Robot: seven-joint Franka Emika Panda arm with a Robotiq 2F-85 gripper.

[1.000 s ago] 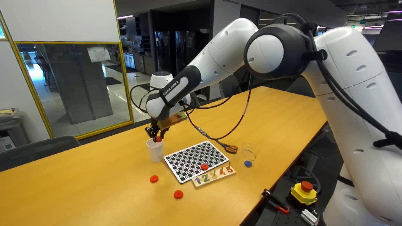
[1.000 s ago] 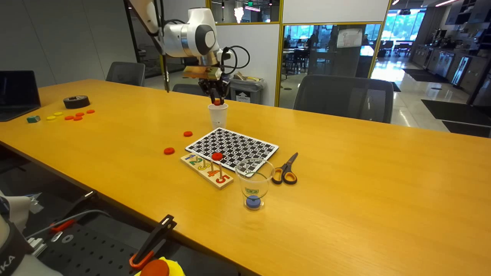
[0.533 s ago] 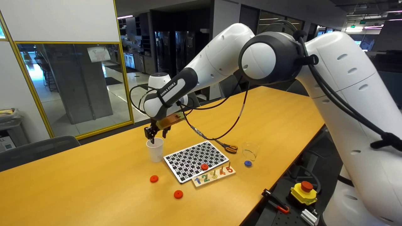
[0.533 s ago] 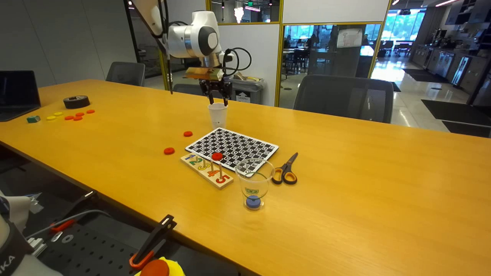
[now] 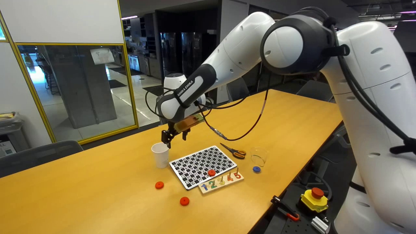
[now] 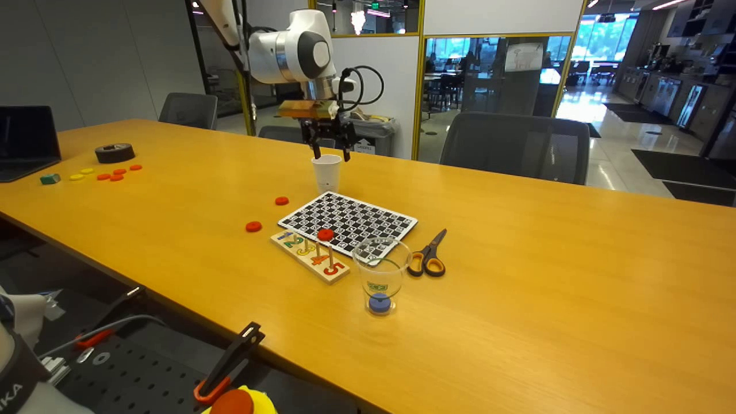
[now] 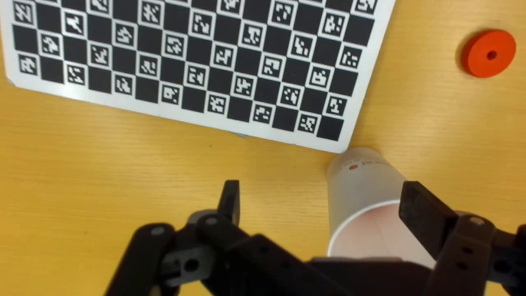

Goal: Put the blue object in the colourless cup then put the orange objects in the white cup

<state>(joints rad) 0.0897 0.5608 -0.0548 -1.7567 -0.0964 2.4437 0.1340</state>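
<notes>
Since a second ago, my gripper (image 5: 176, 142) has backed up from the white cup (image 5: 161, 159), its jaws have spread, and the orange disc pinched at the rim has left the grip; I cannot tell where it rests now.

In an exterior view, I have the jaws wide apart, holding nothing. The white cup stands upright on the table (image 5: 107, 201). One orange object (image 5: 211, 173) lies on the checkerboard (image 5: 201, 162); a second orange object (image 5: 159, 185) and a third orange object (image 5: 184, 201) lie on the table. A number board (image 5: 221, 184) with pegs runs along the checkerboard's edge, and scissors (image 5: 234, 151) lie near its far side.

In an exterior view, I see the blue object (image 6: 379, 303) at the bottom of the upright colourless cup (image 6: 378, 286). Well apart are a tape roll (image 6: 115, 154) and a laptop (image 6: 26, 135).

In the wrist view, one finger (image 7: 427, 216) overlaps the white cup's mouth; whether they touch, I cannot tell. The other finger (image 7: 230, 199) shows against the table top. The cup's base sits just beside the checkerboard's corner.
</notes>
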